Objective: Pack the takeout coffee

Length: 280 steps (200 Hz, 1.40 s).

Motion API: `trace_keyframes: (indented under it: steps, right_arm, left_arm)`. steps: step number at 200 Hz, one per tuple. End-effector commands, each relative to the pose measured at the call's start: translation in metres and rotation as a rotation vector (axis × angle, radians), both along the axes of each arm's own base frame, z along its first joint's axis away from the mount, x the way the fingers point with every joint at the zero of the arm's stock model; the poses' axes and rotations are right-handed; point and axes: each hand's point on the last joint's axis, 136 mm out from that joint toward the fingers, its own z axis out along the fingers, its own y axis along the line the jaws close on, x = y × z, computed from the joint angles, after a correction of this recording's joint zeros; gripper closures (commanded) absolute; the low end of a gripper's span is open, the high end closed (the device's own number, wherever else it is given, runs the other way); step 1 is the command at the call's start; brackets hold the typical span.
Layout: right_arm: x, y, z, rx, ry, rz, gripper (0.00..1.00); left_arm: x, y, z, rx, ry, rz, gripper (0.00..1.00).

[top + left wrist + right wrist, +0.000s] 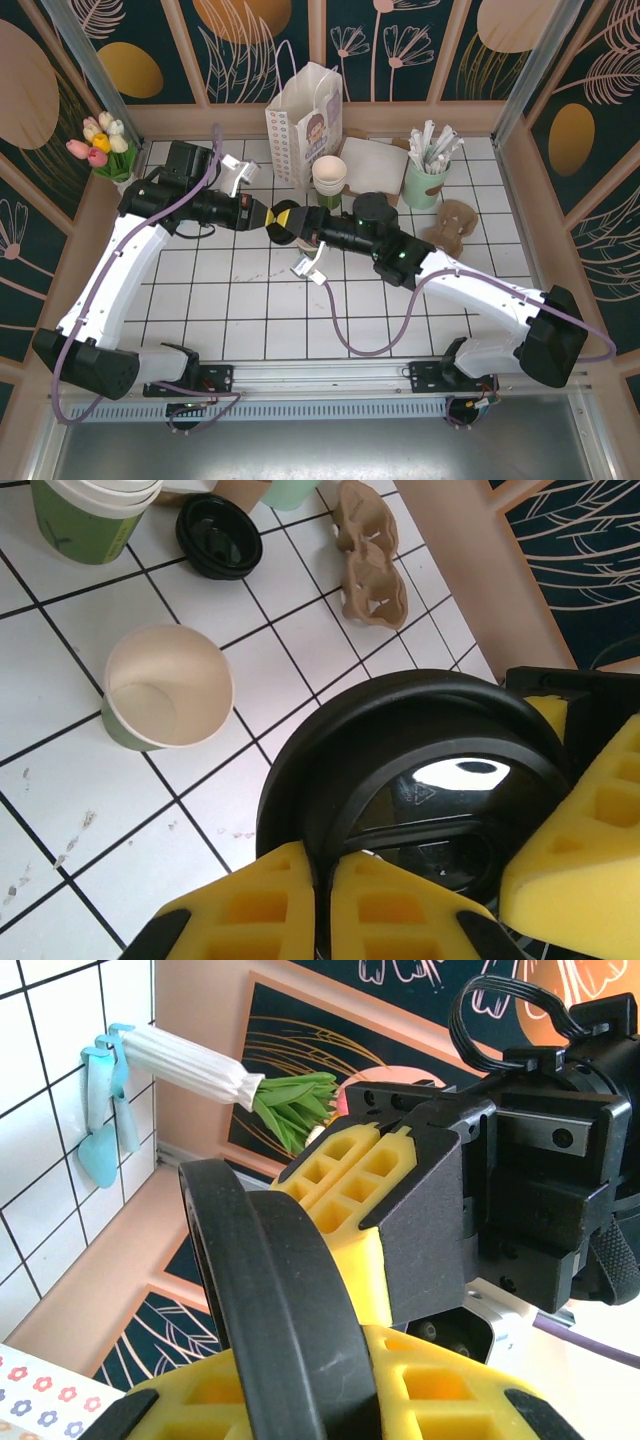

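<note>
Grippers meeting on black lid [420, 730]: left gripper [274, 216] is pinching its rim, jaws closed on it; right gripper [304, 228] is clamping it too; green cup [165, 700] is standing open just beside the lid.

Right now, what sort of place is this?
Probably a mock café takeout counter: a white paper bag, stacked cream-white paper cups and a mint-green cup of wrapped straws on a white tiled table.

Tiled table [250, 290]: bag [303, 110], green cup [165, 695]
</note>
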Motion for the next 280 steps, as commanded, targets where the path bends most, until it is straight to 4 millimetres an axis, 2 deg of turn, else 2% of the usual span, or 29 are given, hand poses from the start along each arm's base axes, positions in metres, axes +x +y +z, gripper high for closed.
trace_keyframes:
  steps: [1, 10, 22, 31, 39, 44, 96, 116, 137, 154, 171, 202, 216, 242, 280]
  right_arm:
    - [-0.012, 0.01, 0.003, -0.009, 0.025, 0.039, 0.83]
    - [-0.011, 0.01, 0.002, -0.01, 0.049, 0.022, 0.76]
    - [-0.006, 0.009, 0.0, -0.013, 0.11, -0.022, 0.47]
    - [-0.002, 0.007, -0.003, -0.029, 0.18, -0.07, 0.33]
    - [-0.002, 0.005, -0.006, -0.034, 0.251, -0.071, 0.06]
    - [-0.002, 0.003, -0.005, -0.027, 0.288, -0.061, 0.01]
    - [0.036, 0.018, 0.008, 0.021, 0.55, -0.229, 0.01]
    - [0.046, 0.028, 0.021, 0.049, 0.769, -0.28, 0.01]
    - [0.065, 0.031, 0.037, 0.1, 1.041, -0.356, 0.01]
    - [0.077, 0.031, 0.038, 0.176, 1.233, -0.377, 0.01]
    - [0.094, 0.029, 0.04, 0.358, 1.335, -0.409, 0.01]
    - [0.114, 0.016, 0.053, 0.689, 1.588, -0.491, 0.01]
    - [0.121, 0.009, 0.051, 0.818, 1.719, -0.548, 0.01]
    - [0.133, -0.001, 0.03, 1.026, 1.925, -0.659, 0.01]
    - [0.149, -0.021, 0.004, 1.302, 2.067, -0.792, 0.01]
  left_arm:
    - [0.003, -0.002, 0.007, -0.009, -0.046, 0.003, 1.0]
    - [0.008, 0.002, 0.008, 0.012, -0.063, 0.032, 1.0]
    - [0.019, 0.01, 0.01, 0.049, -0.092, 0.093, 1.0]
    - [0.027, 0.017, 0.01, 0.085, -0.109, 0.152, 1.0]
    - [0.034, 0.025, 0.008, 0.123, -0.122, 0.201, 1.0]
    - [0.038, 0.029, 0.007, 0.143, -0.13, 0.228, 1.0]
    - [0.063, 0.067, 0.002, 0.285, -0.191, 0.461, 1.0]
    - [0.069, 0.085, 0.002, 0.339, -0.208, 0.555, 1.0]
    - [0.077, 0.094, -0.002, 0.354, -0.221, 0.626, 1.0]
    - [0.083, 0.092, -0.014, 0.325, -0.191, 0.666, 1.0]
    - [0.086, 0.083, -0.024, 0.262, -0.162, 0.668, 1.0]
    - [0.079, 0.07, -0.036, 0.204, -0.13, 0.614, 1.0]
    - [0.076, 0.073, -0.048, 0.228, -0.094, 0.622, 1.0]
    - [0.067, 0.072, -0.068, 0.237, -0.027, 0.625, 1.0]
    - [0.056, 0.06, -0.073, 0.128, 0.001, 0.618, 1.0]
